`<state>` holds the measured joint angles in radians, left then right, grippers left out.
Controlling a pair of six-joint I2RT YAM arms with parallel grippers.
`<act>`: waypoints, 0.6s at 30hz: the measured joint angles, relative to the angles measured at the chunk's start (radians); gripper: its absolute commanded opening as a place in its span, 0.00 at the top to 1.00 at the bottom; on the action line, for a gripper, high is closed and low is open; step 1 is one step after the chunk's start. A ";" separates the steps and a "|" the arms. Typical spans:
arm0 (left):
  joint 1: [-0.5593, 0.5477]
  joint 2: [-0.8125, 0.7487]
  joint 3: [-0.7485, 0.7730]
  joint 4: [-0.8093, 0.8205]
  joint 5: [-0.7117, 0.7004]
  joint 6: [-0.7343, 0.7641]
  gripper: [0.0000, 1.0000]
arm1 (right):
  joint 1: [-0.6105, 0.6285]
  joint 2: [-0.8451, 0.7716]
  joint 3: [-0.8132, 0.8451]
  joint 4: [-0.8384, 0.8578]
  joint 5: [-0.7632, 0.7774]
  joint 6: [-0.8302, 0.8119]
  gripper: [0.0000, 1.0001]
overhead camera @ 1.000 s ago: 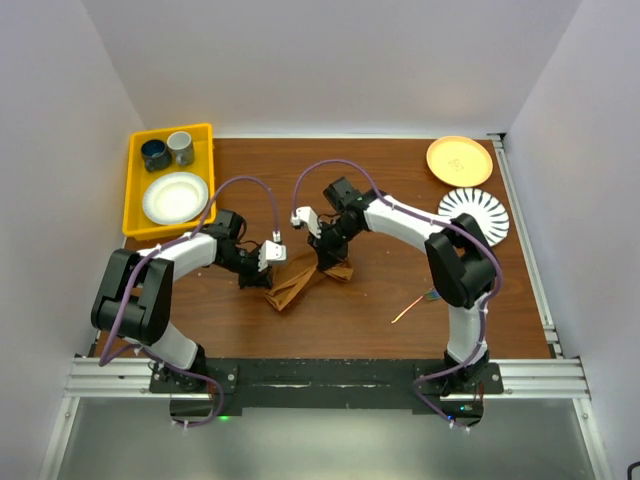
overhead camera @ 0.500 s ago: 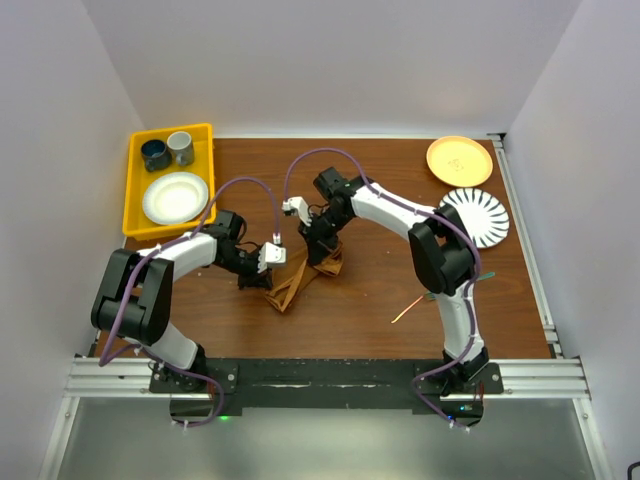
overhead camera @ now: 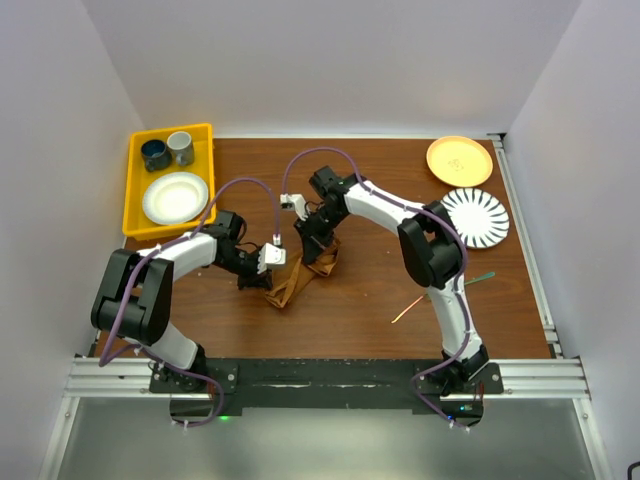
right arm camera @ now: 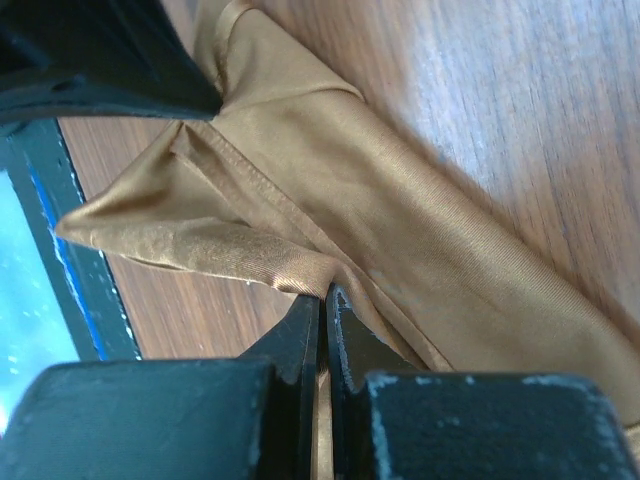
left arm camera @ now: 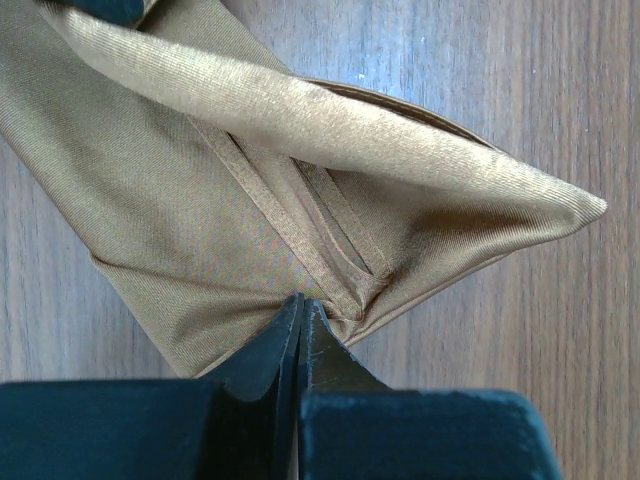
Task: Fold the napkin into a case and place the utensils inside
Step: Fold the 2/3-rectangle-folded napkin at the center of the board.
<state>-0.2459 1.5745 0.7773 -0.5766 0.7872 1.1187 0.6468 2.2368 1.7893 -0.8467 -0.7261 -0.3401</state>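
The napkin point(overhead camera: 293, 283) lies bunched into a narrow, partly folded strip at the centre of the wooden table point(overhead camera: 380, 190) in the top view, not yet a case. It looks thin, limp and satiny, likely to slip and slump unless pinched at a hem or corner. The left gripper point(left arm camera: 300, 312) has its jaws pressed together on a hemmed corner. The right gripper point(right arm camera: 323, 300) is clamped on a raised fold. The utensils point(overhead camera: 408, 310) lie apart, toward the lower right.

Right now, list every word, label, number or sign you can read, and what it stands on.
No readable text in any view.
The napkin is plain cloth.
Faint pale marks at the centre of the orange plate are too small to tell.
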 measured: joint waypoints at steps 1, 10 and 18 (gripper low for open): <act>0.000 0.000 0.000 -0.001 0.000 0.001 1.00 | 0.000 0.003 0.000 0.005 0.000 0.017 1.00; 0.000 -0.002 0.000 -0.013 -0.002 0.011 0.97 | 0.000 0.047 -0.019 0.084 0.008 0.195 1.00; 0.000 -0.047 -0.002 -0.051 -0.016 0.027 0.70 | -0.006 0.065 -0.034 0.112 -0.001 0.298 1.00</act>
<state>-0.2455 1.5272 0.7750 -0.6277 0.7712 1.1454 0.6407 2.3016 1.7550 -0.7345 -0.7273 -0.0425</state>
